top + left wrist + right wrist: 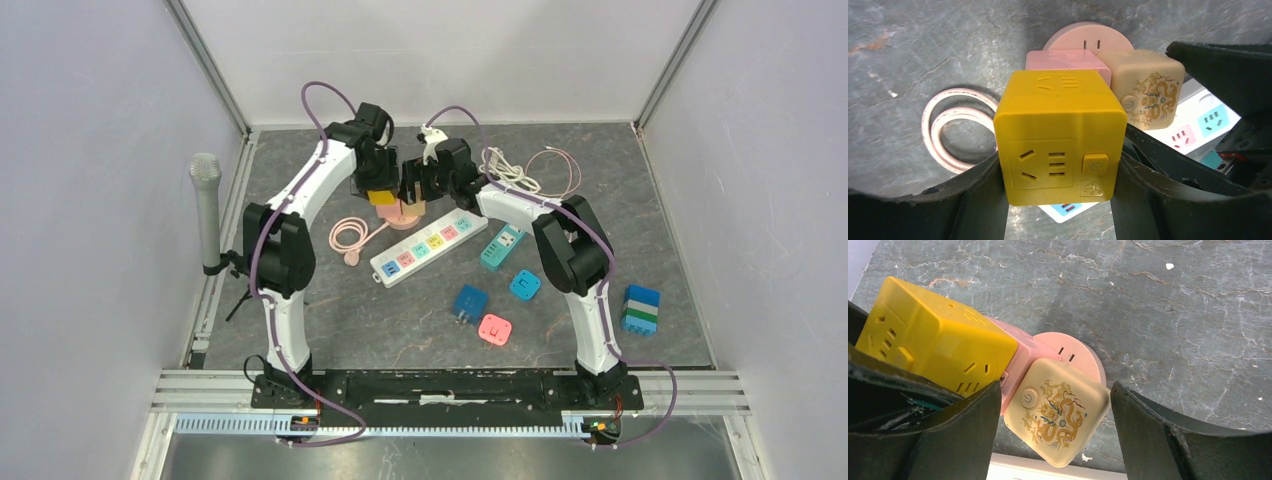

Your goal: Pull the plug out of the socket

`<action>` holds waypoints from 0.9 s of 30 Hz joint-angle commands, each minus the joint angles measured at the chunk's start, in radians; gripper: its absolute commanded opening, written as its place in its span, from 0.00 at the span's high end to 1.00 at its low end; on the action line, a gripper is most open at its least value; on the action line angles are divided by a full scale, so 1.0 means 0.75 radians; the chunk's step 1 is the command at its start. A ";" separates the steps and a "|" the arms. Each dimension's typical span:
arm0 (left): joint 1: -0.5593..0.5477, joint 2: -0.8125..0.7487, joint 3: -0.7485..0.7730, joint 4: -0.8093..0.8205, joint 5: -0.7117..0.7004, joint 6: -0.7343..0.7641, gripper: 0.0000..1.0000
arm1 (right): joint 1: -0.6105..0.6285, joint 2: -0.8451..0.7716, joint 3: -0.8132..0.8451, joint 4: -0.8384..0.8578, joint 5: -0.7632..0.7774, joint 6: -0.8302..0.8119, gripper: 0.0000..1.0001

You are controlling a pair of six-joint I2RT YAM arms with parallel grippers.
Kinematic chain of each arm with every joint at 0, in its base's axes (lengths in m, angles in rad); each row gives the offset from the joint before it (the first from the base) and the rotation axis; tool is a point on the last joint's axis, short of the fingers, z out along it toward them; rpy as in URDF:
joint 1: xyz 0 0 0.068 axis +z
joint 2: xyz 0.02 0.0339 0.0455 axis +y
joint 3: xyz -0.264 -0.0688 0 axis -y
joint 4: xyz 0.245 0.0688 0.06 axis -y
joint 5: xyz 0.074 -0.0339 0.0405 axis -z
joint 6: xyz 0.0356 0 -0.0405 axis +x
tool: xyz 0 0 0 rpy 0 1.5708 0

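A yellow cube plug sits on a pink cube, which is plugged into a round pink socket. A cream cube plug with a dragon print sits beside the pink cube, on the same round socket. My left gripper is shut on the yellow cube, one finger pressed on each side. My right gripper is open, its fingers straddling the cream cube with a gap on the right side. In the top view both grippers meet over the socket.
A pink coiled cord lies left of the socket. A white power strip lies just in front. A teal adapter, blue cubes, a pink cube, stacked blocks, white cables and a microphone are around.
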 commanded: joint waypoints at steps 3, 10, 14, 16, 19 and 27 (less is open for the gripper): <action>-0.145 -0.029 0.291 -0.123 -0.116 0.089 0.81 | 0.010 0.169 -0.076 -0.378 0.121 -0.118 0.19; -0.032 -0.104 0.206 -0.084 0.191 0.025 0.81 | 0.008 0.170 -0.080 -0.379 0.122 -0.134 0.20; 0.023 -0.156 0.101 -0.003 0.278 -0.022 0.81 | 0.010 0.179 -0.078 -0.379 0.096 -0.150 0.21; 0.000 -0.151 0.112 -0.001 0.246 -0.013 0.81 | 0.012 0.190 -0.078 -0.383 0.087 -0.157 0.21; -0.133 -0.062 0.249 -0.119 0.094 0.077 0.81 | 0.014 0.229 -0.048 -0.419 0.095 -0.161 0.22; 0.001 -0.115 0.198 -0.087 0.210 0.008 0.82 | 0.016 0.250 -0.059 -0.438 0.106 -0.167 0.23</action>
